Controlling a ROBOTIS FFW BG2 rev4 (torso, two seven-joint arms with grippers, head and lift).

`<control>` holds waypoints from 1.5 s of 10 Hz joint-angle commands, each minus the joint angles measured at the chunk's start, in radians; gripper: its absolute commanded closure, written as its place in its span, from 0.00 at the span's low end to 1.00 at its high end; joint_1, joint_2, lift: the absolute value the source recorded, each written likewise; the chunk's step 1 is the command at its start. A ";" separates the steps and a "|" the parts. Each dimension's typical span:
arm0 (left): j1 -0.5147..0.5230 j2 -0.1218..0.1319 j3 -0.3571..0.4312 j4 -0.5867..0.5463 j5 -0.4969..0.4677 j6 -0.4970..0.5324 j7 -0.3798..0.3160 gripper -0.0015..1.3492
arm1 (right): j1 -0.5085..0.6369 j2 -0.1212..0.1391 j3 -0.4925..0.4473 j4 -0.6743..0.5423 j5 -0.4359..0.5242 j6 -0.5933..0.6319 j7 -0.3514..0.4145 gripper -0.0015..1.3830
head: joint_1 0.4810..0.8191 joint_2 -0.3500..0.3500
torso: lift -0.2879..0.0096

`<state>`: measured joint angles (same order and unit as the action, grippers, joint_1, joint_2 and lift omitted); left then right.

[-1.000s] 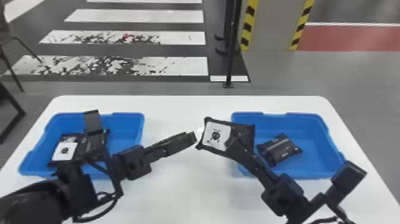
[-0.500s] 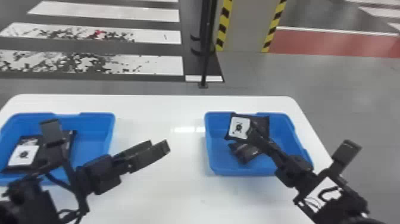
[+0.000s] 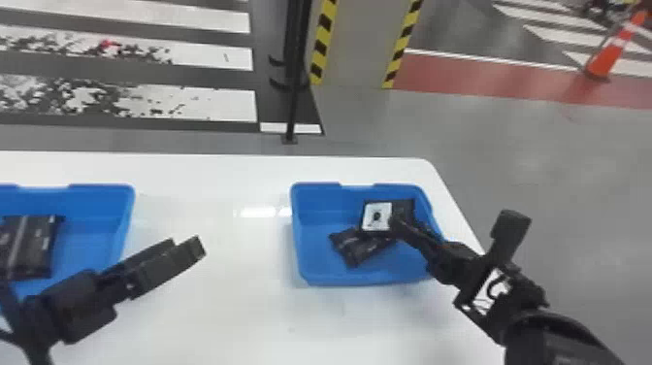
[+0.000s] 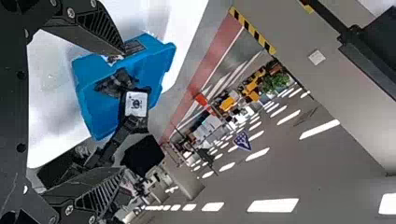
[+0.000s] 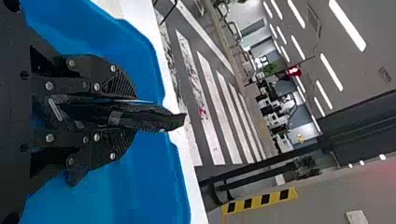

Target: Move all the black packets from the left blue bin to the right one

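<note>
Right fingers point(image 3: 410, 229) pinch a thin black packet point(image 3: 377, 217) with square white label over the right blue bin point(image 3: 315, 279), left fingers point(image 3: 167, 267) wide.

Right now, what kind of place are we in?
Probably a large indoor hall, perhaps a robotics lab or test floor: there are strip lights on the ceiling, crosswalk stripes painted on the floor, and an orange cone.

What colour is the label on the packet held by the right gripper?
White with a dark mark; the label shows best in the head view.
</note>
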<state>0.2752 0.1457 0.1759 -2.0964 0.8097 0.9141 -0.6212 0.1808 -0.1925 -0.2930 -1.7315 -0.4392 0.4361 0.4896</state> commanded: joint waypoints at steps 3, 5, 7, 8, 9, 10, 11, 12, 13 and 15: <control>0.029 -0.008 0.085 -0.006 -0.052 -0.016 0.001 0.12 | 0.190 0.107 -0.118 -0.223 0.192 -0.171 -0.068 0.10 | 0.63 0.10 | 0.50; 0.046 -0.011 0.139 -0.006 -0.058 -0.031 0.014 0.12 | 0.332 0.150 -0.080 -0.329 0.234 -0.318 -0.083 0.10 | 0.63 0.10 | 0.50; 0.041 -0.011 0.217 -0.006 -0.094 -0.050 0.043 0.12 | 0.445 0.193 -0.042 -0.403 0.230 -0.409 -0.103 0.10 | 0.63 0.20 | 0.50; 0.032 -0.006 0.263 -0.006 -0.116 -0.043 0.054 0.12 | 0.492 0.193 -0.020 -0.425 0.220 -0.451 -0.108 0.10 | 0.63 0.24 | 0.50; 0.012 -0.003 0.307 -0.006 -0.152 -0.031 0.066 0.11 | 0.551 0.193 -0.004 -0.479 0.212 -0.458 -0.123 0.10 | 0.63 0.31 | 0.50; -0.015 0.000 0.347 -0.001 -0.199 -0.004 0.084 0.11 | 0.609 0.193 0.018 -0.525 0.200 -0.463 -0.132 0.10 | 0.63 0.39 | 0.50; -0.049 0.009 0.390 0.019 -0.249 0.016 0.100 0.11 | 0.641 0.193 0.038 -0.538 0.180 -0.463 -0.134 0.10 | 0.63 0.48 | 0.50; -0.091 0.031 0.418 0.060 -0.297 0.046 0.104 0.11 | 0.654 0.193 0.056 -0.533 0.170 -0.461 -0.134 0.11 | 0.63 0.58 | 0.50; -0.138 0.061 0.412 0.122 -0.341 0.085 0.110 0.11 | 0.663 0.193 0.066 -0.535 0.162 -0.448 -0.134 0.11 | 0.63 0.64 | 0.50; -0.248 0.103 0.372 0.247 -0.409 0.161 0.126 0.11 | 0.668 0.193 0.074 -0.533 0.158 -0.426 -0.132 0.11 | 0.63 0.77 | 0.50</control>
<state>0.0608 0.2376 0.5584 -1.8875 0.4187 1.0546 -0.4957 0.8471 0.0000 -0.2214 -2.2654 -0.2800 0.0047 0.3574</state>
